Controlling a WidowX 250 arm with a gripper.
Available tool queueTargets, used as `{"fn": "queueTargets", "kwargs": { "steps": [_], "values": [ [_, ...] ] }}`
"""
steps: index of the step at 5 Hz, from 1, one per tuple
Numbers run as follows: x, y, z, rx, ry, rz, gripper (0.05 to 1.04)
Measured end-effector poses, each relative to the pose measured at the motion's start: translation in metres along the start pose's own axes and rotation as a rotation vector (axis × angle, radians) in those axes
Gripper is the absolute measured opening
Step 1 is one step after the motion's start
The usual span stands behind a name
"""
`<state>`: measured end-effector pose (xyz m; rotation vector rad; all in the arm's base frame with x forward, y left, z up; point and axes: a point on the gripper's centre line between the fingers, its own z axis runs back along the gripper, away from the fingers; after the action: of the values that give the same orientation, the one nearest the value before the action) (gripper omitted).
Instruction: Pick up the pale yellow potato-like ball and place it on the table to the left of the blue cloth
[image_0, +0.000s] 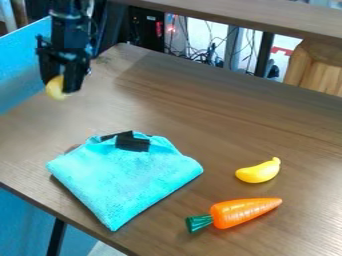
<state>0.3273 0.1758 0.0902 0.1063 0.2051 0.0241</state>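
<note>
The black gripper (65, 85) hangs at the upper left, over the table's far left corner area, shut on a yellow object (56, 88) that pokes out below its fingers. Nearer the camera lies a folded turquoise cloth (127, 175) with black strips on its upper edge. To the cloth's right a small yellow banana (258, 171) rests on the wood. Just below the banana is an orange carrot (244, 211), its green top pointing left, close to the cloth's right side.
The brown wooden table (200, 125) has its left edge beside the blue panel (20, 70). Behind the far edge are cables (200, 55) and a wooden shelf (247, 15). A wooden item (320, 67) stands at the upper right.
</note>
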Motion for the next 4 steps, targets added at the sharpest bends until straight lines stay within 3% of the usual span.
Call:
{"fn": "queueTargets", "kwargs": {
  "steps": [1, 2, 3, 4],
  "values": [
    [-0.016, -0.001, -0.010, 0.010, 0.097, -0.058, 0.711],
    [-0.025, 0.005, -0.038, 0.054, 0.214, -0.054, 0.711],
    [-0.033, 0.007, -0.055, 0.081, 0.290, -0.055, 0.711],
    [-0.040, 0.007, -0.068, 0.103, 0.333, -0.043, 0.711]
  ]
}}
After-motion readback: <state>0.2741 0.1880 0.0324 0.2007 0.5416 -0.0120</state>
